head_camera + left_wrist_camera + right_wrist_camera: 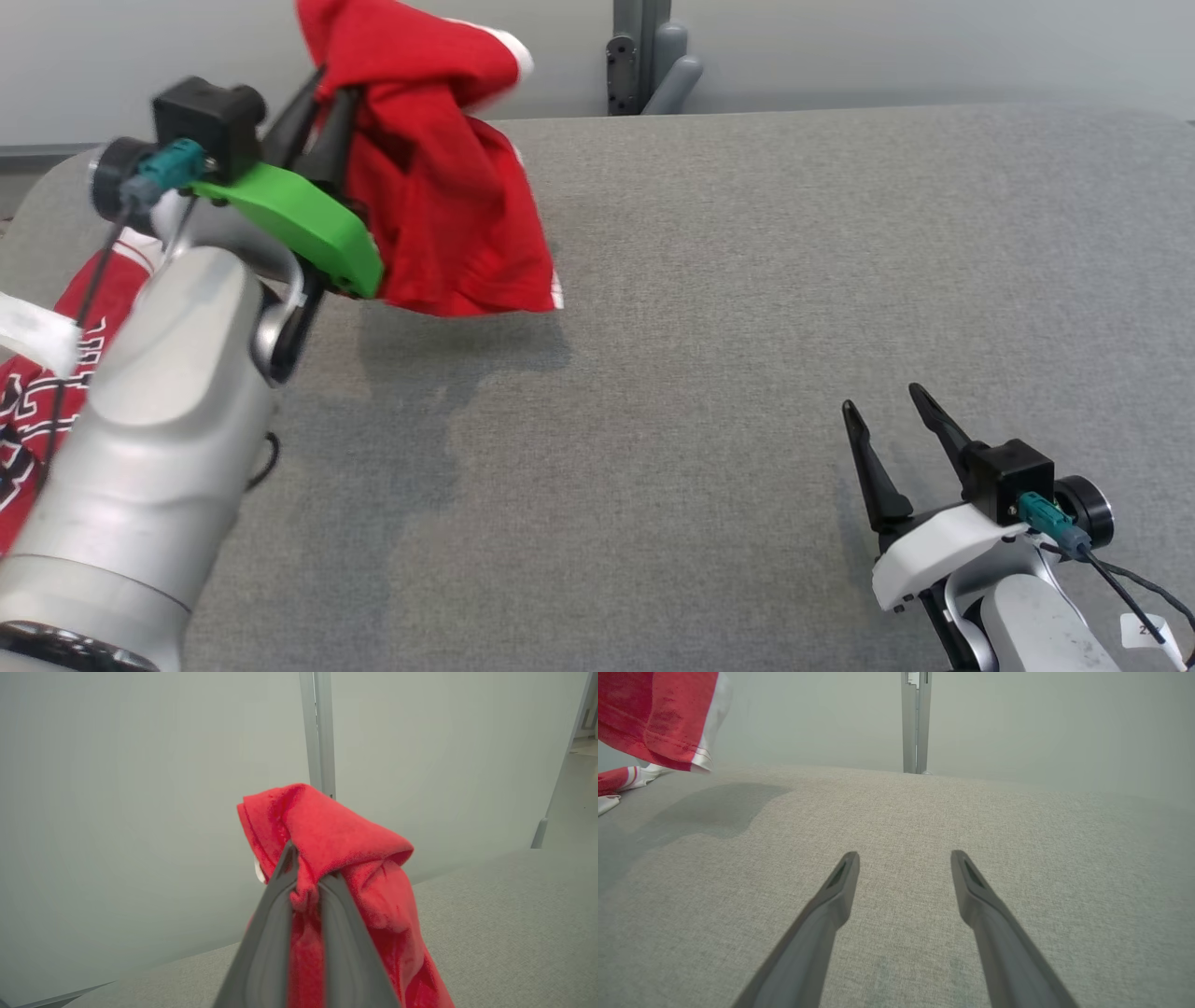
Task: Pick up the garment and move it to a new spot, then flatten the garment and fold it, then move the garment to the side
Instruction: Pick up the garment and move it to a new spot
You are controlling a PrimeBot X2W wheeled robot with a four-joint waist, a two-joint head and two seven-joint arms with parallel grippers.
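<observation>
My left jaws are clamped on a bunch of the red garment [439,187] - it hangs long-axis down above the grey surface [747,327], toward its far left. My right jaws gape empty over the surface's near right, well apart from the cloth.

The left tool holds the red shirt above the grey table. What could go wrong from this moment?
1. The left tool pinches only a small fold of the shirt at its tips, so the cloth may slip out.
2. Red cloth lies on the table under the left arm; it may catch or drag.
3. The right tool is open and far away, so the bunched shirt would probably land crumpled.
</observation>
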